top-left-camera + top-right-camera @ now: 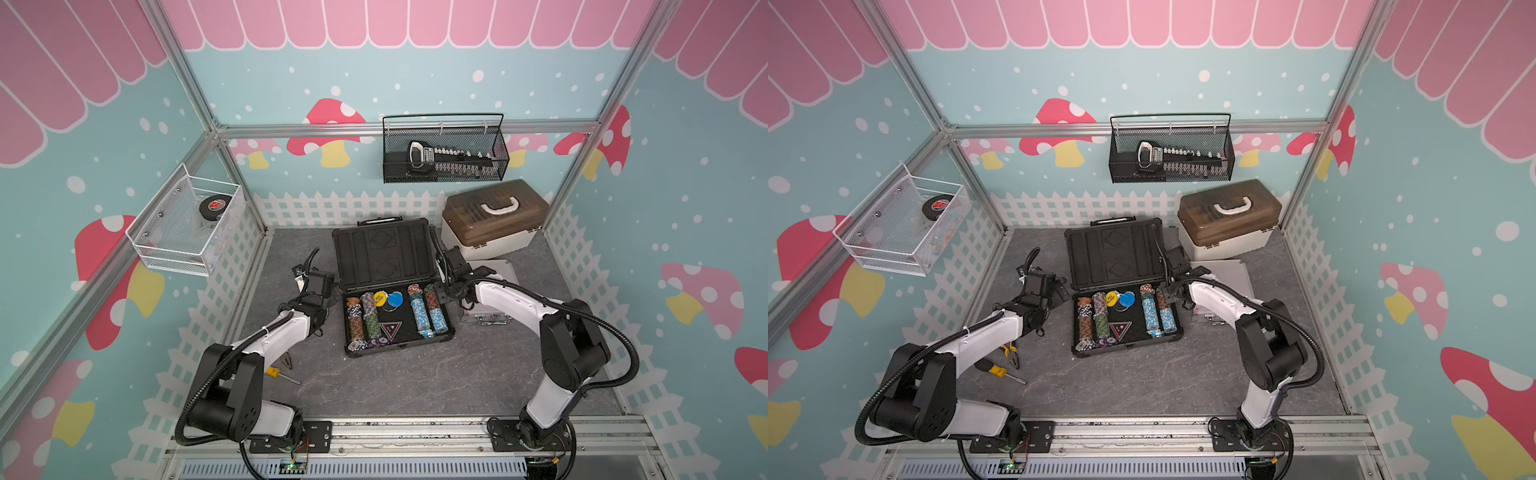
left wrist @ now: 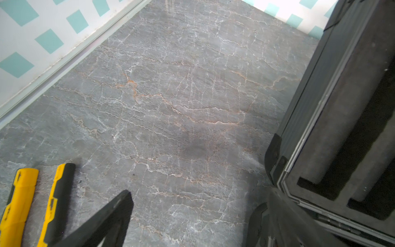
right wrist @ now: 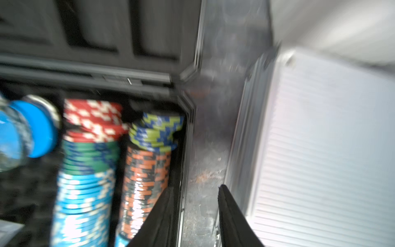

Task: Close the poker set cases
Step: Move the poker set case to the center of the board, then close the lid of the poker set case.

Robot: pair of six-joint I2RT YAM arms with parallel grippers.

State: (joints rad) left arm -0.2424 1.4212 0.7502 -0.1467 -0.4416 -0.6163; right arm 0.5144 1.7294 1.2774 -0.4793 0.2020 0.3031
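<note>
Right hand (image 3: 195, 189) hangs parted beside black case (image 3: 96, 70).

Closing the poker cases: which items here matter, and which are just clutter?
Job: black case, open, chips inside; silver case, lying flat, looks shut.

Clutter: storage box; pliers; screwdriver; puck in white basket; tool in black basket.

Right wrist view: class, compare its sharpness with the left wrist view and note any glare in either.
Right wrist view: motion-blurred, poker chips smeared, silver case washed out by glare. Left wrist view: sharp, marble veins of the table crisp; only the fence wall at one corner is overexposed.
</note>
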